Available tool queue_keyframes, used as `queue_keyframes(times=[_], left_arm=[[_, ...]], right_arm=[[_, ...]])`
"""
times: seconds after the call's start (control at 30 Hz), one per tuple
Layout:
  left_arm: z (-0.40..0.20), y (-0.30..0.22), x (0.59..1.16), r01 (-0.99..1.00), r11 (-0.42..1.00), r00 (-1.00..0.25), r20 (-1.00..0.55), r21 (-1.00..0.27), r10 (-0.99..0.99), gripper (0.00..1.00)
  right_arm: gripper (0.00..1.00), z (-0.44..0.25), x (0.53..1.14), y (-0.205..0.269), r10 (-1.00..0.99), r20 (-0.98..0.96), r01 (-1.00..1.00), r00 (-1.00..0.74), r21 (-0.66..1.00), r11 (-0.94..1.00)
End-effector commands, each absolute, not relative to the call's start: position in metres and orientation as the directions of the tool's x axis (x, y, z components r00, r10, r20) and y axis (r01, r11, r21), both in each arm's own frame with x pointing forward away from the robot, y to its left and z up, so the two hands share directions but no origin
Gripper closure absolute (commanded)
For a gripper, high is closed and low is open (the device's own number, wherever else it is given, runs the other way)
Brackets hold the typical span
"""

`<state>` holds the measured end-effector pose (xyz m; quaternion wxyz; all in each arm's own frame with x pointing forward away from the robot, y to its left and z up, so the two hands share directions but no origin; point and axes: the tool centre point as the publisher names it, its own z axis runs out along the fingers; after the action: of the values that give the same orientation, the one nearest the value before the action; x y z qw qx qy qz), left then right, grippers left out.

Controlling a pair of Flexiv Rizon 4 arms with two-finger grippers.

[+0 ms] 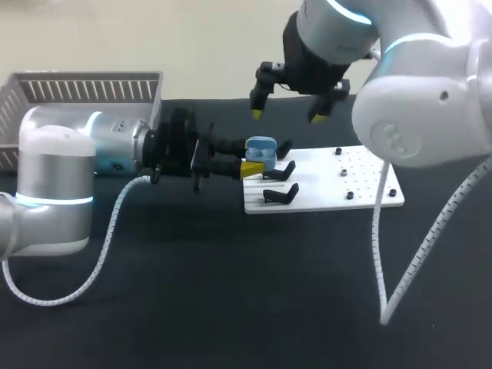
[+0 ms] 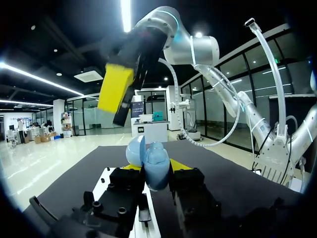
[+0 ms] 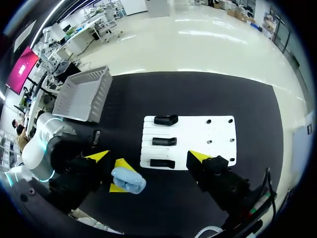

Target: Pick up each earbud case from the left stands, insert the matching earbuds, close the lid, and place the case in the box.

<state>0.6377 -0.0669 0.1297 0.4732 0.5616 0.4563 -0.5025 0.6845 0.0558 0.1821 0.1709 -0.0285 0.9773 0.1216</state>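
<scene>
While the black table (image 1: 231,307) spreads wide under both arms, the left end effector (image 1: 256,159) squeezes a blue earbud case (image 1: 261,145) from two sides. The case has its lid up and sits at the 9 o'clock edge of a white board (image 1: 361,181) with three black stands (image 1: 280,194). Above the board's 12 o'clock side hangs the right end effector (image 1: 284,116), fingers spread apart. A gray basket (image 1: 84,88) sits far back at 10 o'clock.

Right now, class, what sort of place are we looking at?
Probably a robot test bench: black table, white stand plate, grey basket, and the left gripper holding a blue earbud case.
</scene>
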Motion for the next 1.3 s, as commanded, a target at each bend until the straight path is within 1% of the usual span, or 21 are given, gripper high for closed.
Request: queue_keyframes(times=[0.03, 0.27, 0.77, 0.87, 0.97, 1.03, 1.1, 1.17, 1.3], left_arm=[[0.129, -0.067, 0.636, 0.989, -0.13, 0.082, -0.996, 0.077, 0.035, 1.0], [0.129, -0.067, 0.636, 0.989, -0.13, 0.082, -0.996, 0.077, 0.035, 1.0], [0.129, -0.067, 0.636, 0.989, -0.13, 0.082, -0.996, 0.077, 0.035, 1.0], [0.129, -0.067, 0.636, 0.989, -0.13, 0.082, -0.996, 0.077, 0.035, 1.0], [0.129, -0.067, 0.636, 0.989, -0.13, 0.082, -0.996, 0.077, 0.035, 1.0], [0.129, -0.067, 0.636, 0.989, -0.13, 0.082, -0.996, 0.077, 0.035, 1.0], [0.129, -0.067, 0.636, 0.989, -0.13, 0.082, -0.996, 0.077, 0.035, 1.0], [0.129, -0.067, 0.636, 0.989, -0.13, 0.082, -0.996, 0.077, 0.035, 1.0], [0.131, -0.055, 0.628, 0.993, -0.11, 0.06, -0.997, 0.054, 0.055, 1.0]], right_arm=[[0.0, 0.17, 0.692, 0.054, -0.007, -0.328, -0.086, -0.945, 0.228, 0.97], [0.0, 0.156, 0.688, 0.05, -0.007, -0.289, -0.074, -0.957, 0.219, 0.973], [0.0, 0.152, 0.649, 0.045, -0.015, -0.213, -0.062, -0.977, 0.216, 0.975], [0.0, 0.159, 0.647, 0.044, -0.032, -0.287, -0.101, -0.958, 0.231, 0.968], [0.0, 0.181, 0.644, 0.039, -0.031, -0.388, -0.152, -0.921, 0.286, 0.946], [0.0, 0.193, 0.638, 0.036, -0.046, -0.414, -0.185, -0.909, 0.303, 0.935], [0.0, 0.208, 0.627, 0.031, -0.05, -0.479, -0.214, -0.876, 0.294, 0.931], [0.0, 0.224, 0.614, 0.024, -0.035, -0.508, -0.235, -0.861, 0.336, 0.912], [0.0, 0.233, 0.597, 0.014, -0.049, -0.52, -0.261, -0.853, 0.343, 0.902]])
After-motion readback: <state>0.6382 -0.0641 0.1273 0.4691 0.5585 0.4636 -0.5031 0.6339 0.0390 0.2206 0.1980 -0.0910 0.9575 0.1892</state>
